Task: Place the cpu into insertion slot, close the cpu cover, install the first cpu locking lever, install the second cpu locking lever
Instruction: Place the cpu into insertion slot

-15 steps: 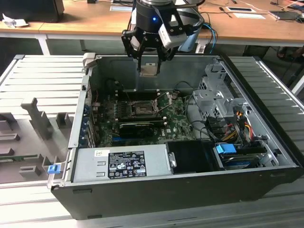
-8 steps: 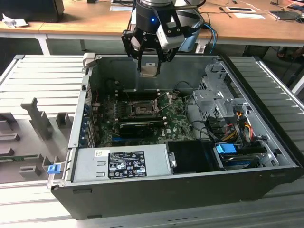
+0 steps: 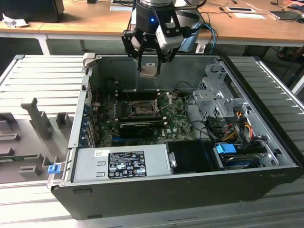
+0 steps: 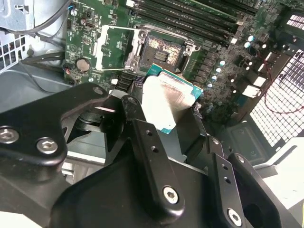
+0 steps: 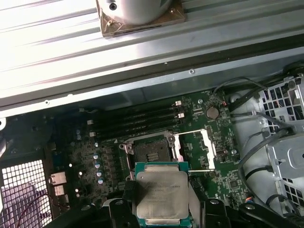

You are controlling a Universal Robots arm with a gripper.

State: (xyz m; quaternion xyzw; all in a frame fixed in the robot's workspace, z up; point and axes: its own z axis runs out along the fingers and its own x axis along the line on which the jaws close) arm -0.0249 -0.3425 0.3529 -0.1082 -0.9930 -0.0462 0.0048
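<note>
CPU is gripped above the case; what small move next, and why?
Probably ease the hand down toward the insertion slot: the cpu hangs well above the board, the cpu cover is flipped open, and the slot looks empty.

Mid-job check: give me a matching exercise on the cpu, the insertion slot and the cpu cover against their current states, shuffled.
Things:
1. cpu
2. insertion slot
3. cpu cover

States:
A. swung open, lying beside the slot
B. bare, nothing seated in it
C. clamped in the gripper, not yet seated

Pairs: 1-C, 2-B, 3-A
</note>
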